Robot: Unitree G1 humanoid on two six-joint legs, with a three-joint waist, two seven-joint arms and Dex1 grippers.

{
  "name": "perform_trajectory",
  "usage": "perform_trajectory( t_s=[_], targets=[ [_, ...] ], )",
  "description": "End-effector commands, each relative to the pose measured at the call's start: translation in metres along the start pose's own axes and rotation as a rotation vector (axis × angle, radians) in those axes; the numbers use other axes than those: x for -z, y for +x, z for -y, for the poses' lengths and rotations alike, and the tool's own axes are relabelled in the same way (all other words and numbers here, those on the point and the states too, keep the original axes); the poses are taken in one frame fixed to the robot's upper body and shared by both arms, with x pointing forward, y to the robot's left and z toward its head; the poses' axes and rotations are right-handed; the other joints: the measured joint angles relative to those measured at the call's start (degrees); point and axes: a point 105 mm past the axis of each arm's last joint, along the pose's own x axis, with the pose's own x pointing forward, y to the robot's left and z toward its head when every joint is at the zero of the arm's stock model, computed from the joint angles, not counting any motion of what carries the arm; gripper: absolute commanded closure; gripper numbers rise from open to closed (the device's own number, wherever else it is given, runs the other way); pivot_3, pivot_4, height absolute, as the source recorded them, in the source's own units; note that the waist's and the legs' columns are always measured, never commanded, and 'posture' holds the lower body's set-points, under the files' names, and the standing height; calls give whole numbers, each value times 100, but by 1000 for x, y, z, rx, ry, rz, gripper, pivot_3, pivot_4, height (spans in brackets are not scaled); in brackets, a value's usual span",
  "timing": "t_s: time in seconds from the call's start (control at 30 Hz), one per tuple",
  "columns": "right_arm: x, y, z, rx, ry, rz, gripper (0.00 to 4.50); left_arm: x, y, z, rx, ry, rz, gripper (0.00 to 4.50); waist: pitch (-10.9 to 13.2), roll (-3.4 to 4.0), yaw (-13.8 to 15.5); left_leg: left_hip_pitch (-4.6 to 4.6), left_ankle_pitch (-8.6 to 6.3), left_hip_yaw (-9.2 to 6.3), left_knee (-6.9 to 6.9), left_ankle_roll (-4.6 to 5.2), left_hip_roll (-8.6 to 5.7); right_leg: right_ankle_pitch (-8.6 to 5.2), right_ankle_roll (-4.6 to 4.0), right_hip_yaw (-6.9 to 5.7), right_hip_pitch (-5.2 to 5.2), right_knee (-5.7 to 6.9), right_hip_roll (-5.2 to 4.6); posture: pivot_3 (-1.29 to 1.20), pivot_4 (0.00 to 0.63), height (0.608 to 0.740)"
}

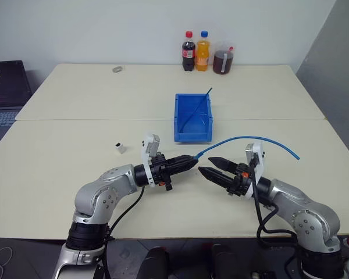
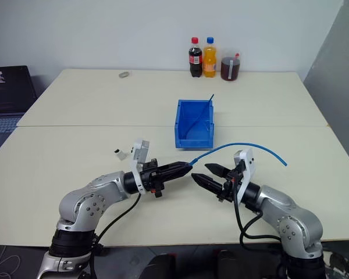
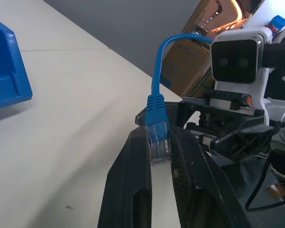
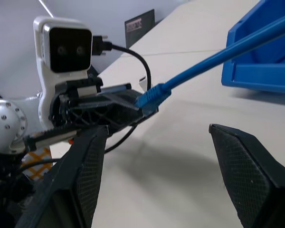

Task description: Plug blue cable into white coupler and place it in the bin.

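- The left claw point(image 1: 189, 163) is held level above the counter point(image 1: 58, 174), pointing toward the right one, clenched on the clear plug of the blue cable point(image 1: 250, 139).
- The cable arcs away over the right arm.
- The right claw point(image 1: 212, 165) faces it, fingers spread, empty.
- The white coupler point(image 1: 120, 147) sits on the counter beside the left arm, the blue bin point(image 1: 193, 132) just beyond.

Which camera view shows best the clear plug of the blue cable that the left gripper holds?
The left wrist view: the clear plug sits close up, pinched between the left gripper fingers. The right wrist view shows it from the side, partly hidden. In the eye views it is too small to tell.
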Motion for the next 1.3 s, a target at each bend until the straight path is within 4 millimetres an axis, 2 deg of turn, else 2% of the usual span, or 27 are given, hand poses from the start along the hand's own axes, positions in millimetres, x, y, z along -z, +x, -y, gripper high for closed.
perform_trajectory(
  t_s=[0.03,0.33,0.43,0.57,0.87,1.2,1.27,1.3],
  targets=[
    [-13,5,-10,-55,33,57,891,-9,-1,9,26,23,28,4227,0,0,-1,0,0,0,-1,0,1,0,0,0,0,0,0,0,150,740],
    [-20,19,-18,-117,103,87,891,-9,-1,10,32,18,26,4228,0,0,-2,-1,0,1,-1,0,1,0,0,1,-2,1,1,0,150,740],
    [-20,20,-20,-132,113,84,1351,-9,-1,10,32,21,24,4228,0,0,-2,-1,0,1,-1,0,1,0,0,1,-3,0,1,0,150,740],
    [-20,21,-23,-153,124,77,2428,-8,-1,10,30,23,18,4228,0,0,-2,-2,0,1,-1,0,0,0,0,1,-3,-1,0,0,150,740],
    [-16,19,-27,-173,126,36,4408,-8,-2,10,32,26,19,4228,0,0,-3,-2,0,2,-2,0,1,0,0,2,-4,-1,1,0,150,740],
    [-14,19,-28,-182,109,8,4495,-6,-2,5,6,45,7,4228,0,0,-2,-3,0,2,-2,0,0,0,0,2,-5,-1,1,0,150,740],
    [-14,19,-28,-178,102,7,4495,-1,-4,4,5,78,-29,3520,0,0,-3,-3,0,2,-2,0,1,0,0,2,-5,-1,1,0,150,740],
    [-14,19,-28,-177,100,6,4496,1,-4,4,5,90,-42,3359,0,0,-5,-3,0,2,-2,0,1,0,0,2,-5,-1,1,0,150,740]
  ],
)
